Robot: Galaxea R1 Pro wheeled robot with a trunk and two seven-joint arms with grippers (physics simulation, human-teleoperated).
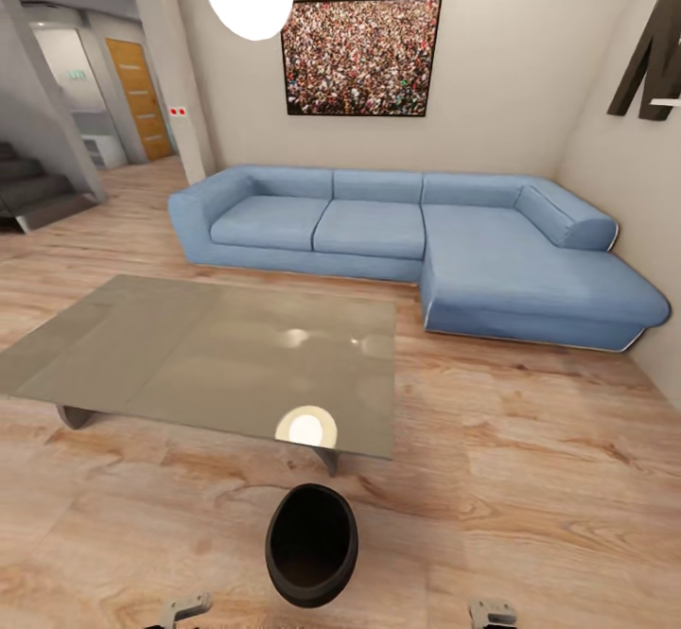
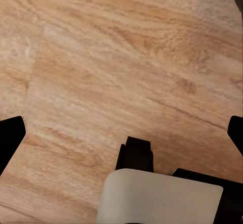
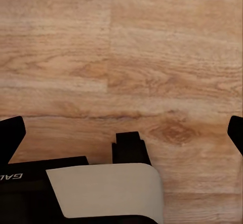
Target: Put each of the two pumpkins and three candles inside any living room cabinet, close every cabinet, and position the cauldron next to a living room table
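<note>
The cauldron [image 1: 311, 544], a round black pot seen from above, stands on the wooden floor just in front of the near edge of the table [image 1: 170, 345]. The table is low, with a flat pale-grey top and grey angled legs. Nothing lies on the table top except light reflections. Parts of my two arms show at the bottom edge of the head view, one on each side of the cauldron and apart from it. My left gripper [image 2: 121, 133] and my right gripper [image 3: 121, 133] are both open over bare floor, fingertips wide apart, holding nothing.
A blue corner sofa [image 1: 407, 232] stands behind the table against the back wall, its long part reaching forward at the right. Stairs [image 1: 33, 189] rise at the far left, beside a hallway with a wooden door [image 1: 140, 99]. Wooden floor lies open to the table's right.
</note>
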